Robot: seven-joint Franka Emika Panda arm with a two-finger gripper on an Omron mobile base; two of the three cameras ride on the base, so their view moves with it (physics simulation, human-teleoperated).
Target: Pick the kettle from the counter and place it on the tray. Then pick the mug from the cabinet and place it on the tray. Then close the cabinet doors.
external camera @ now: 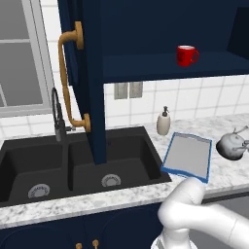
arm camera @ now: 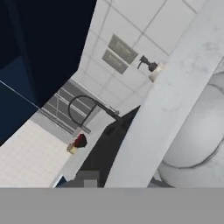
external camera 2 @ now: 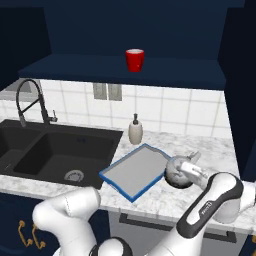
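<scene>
The silvery kettle (external camera: 232, 147) (external camera 2: 175, 176) stands on the speckled counter (external camera 2: 212, 145), just right of the blue-rimmed tray (external camera: 188, 155) (external camera 2: 134, 173). My gripper (external camera 2: 190, 169) is down on the kettle's right side and shut on its handle. In the hand view that handle (arm camera: 170, 109) runs as a broad grey bar right in front of the camera, with the kettle's round body (arm camera: 199, 135) beside it. The red mug (external camera: 186, 55) (external camera 2: 134, 60) stands on the shelf of the navy cabinet (external camera: 160, 66) (external camera 2: 100, 66). The cabinet doors (external camera: 90, 73) (external camera 2: 244, 100) are swung open.
A beige soap dispenser (external camera: 164, 122) (external camera 2: 135, 131) stands at the wall behind the tray. The black double sink (external camera: 73, 165) (external camera 2: 55, 150) with its coiled faucet (external camera: 58, 116) (external camera 2: 30, 100) lies to the left. The open left door hangs over the sink.
</scene>
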